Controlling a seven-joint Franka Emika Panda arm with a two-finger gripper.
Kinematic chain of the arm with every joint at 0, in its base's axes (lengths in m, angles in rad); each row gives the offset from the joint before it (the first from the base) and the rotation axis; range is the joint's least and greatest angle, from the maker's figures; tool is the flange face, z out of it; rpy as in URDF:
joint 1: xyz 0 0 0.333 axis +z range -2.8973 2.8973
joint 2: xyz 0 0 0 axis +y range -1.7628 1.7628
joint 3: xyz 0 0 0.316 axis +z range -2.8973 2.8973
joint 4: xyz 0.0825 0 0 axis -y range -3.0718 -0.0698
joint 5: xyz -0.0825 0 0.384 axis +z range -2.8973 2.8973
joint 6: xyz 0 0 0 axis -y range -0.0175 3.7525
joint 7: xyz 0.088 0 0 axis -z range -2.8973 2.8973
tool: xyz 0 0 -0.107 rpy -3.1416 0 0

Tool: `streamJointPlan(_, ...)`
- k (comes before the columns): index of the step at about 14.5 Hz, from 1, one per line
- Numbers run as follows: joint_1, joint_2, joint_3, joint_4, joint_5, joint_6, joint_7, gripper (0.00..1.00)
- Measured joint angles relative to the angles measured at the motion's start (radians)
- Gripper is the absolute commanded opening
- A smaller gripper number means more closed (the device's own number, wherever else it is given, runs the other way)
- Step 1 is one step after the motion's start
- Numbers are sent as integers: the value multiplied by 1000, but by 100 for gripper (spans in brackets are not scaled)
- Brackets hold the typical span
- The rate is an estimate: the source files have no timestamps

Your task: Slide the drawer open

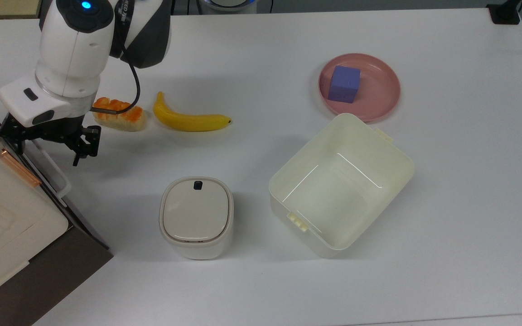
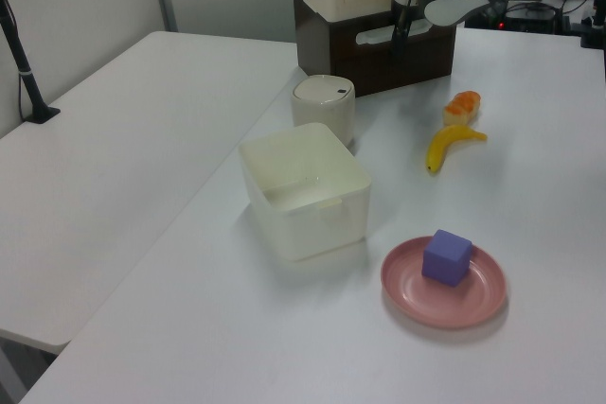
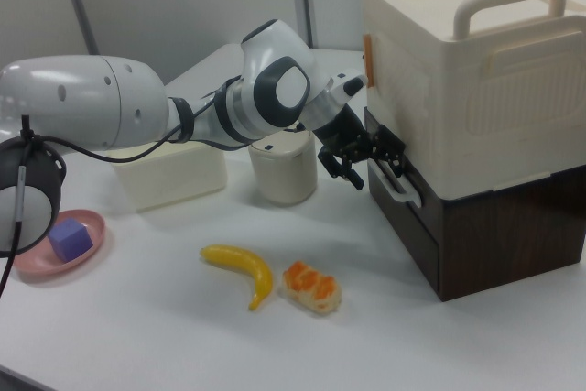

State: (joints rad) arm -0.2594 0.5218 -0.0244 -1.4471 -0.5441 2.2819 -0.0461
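The drawer (image 3: 405, 219) is the dark brown front panel at the base of the cabinet, under a cream box. It looks flush with the cabinet. Its white loop handle (image 1: 57, 174) (image 3: 400, 187) runs along the panel. My gripper (image 1: 47, 148) (image 3: 374, 169) (image 2: 402, 27) is open at the handle. In the top view one black finger (image 1: 79, 154) stands on the table side of the handle and the other close to the panel. Whether they touch the handle I cannot tell.
A salmon sushi piece (image 1: 119, 114) and a banana (image 1: 188, 120) lie just right of my gripper in the top view. A lidded white container (image 1: 196, 216) stands near the drawer front. Farther right are a cream bin (image 1: 381, 149) and a pink plate (image 1: 379, 97) holding a purple cube (image 1: 344, 83).
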Motion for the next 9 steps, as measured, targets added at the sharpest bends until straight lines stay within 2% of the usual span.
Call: streamJointPlan(9,1,0,1,-2,-14,0,9,100)
